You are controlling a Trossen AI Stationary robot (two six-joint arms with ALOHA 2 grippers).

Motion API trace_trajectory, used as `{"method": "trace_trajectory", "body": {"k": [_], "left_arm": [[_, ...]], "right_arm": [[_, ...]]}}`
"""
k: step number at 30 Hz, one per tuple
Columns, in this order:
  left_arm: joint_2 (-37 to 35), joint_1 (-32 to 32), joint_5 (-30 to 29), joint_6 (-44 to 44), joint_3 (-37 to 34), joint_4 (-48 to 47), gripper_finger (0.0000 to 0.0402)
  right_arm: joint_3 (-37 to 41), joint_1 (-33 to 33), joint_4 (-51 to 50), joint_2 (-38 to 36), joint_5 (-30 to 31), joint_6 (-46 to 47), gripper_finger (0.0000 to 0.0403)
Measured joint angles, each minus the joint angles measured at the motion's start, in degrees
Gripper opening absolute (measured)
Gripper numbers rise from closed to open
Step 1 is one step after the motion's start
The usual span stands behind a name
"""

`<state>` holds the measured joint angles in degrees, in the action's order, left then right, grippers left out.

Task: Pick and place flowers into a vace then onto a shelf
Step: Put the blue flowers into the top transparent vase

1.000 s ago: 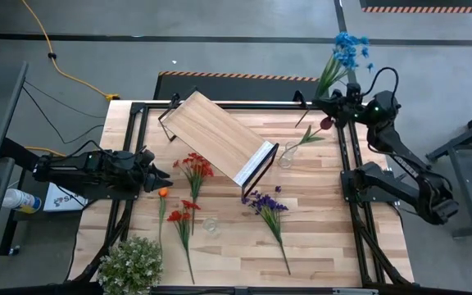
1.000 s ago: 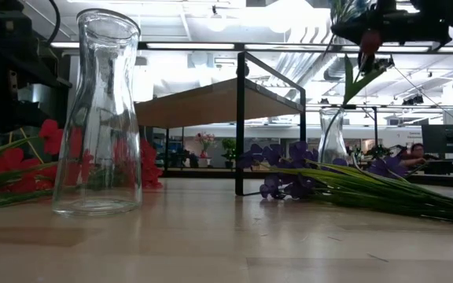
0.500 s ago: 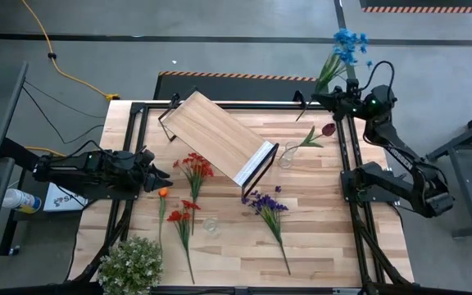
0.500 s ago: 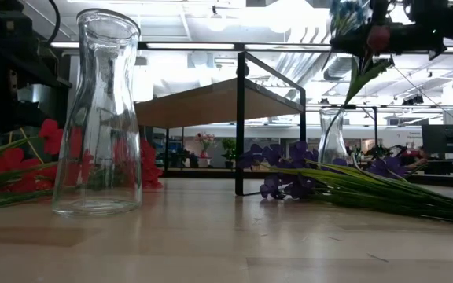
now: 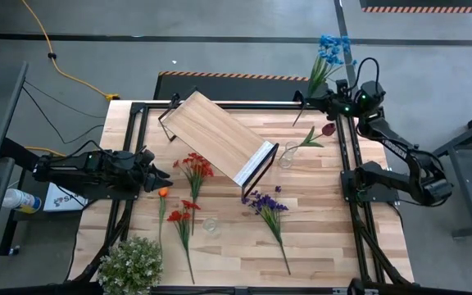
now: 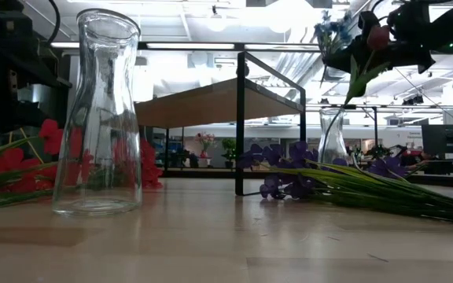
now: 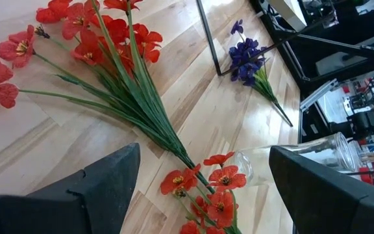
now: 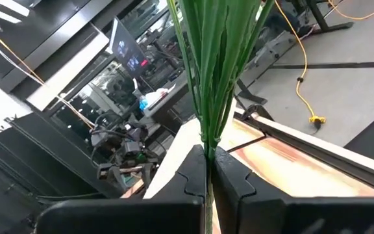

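High view: the right tool [image 5: 328,97], clamped on the lower stem of the blue flower [image 5: 331,49], holds it aloft over the far right corner of the surface [image 5: 318,213], beyond the small vase [image 5: 287,155] beside the shelf [image 5: 216,135]. The left tool [image 5: 156,175], fingers apart and empty, waits at the left edge near the red flowers [image 5: 193,166]. The sprig looks light and springy with a top-heavy bloom, so a low grip on the stem probably suits threading it into a narrow vase neck.

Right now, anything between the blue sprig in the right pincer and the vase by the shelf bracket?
Nothing visible blocks the path. The right pincer holds the blue sprig above the table's far right corner. The vase already holds a dark red flower, whose stem leans across its mouth.
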<state>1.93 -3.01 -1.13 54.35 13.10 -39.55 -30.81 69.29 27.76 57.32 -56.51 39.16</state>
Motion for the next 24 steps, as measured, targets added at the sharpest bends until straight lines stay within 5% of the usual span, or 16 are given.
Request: {"method": "trace_trajectory", "body": {"k": [24], "left_arm": [[0.02,0.00,-1.44,0.02,-0.02,0.00,0.0376]], "right_arm": [[0.00,-10.22,-10.57,0.00,-1.78,-12.33,0.0000]]}}
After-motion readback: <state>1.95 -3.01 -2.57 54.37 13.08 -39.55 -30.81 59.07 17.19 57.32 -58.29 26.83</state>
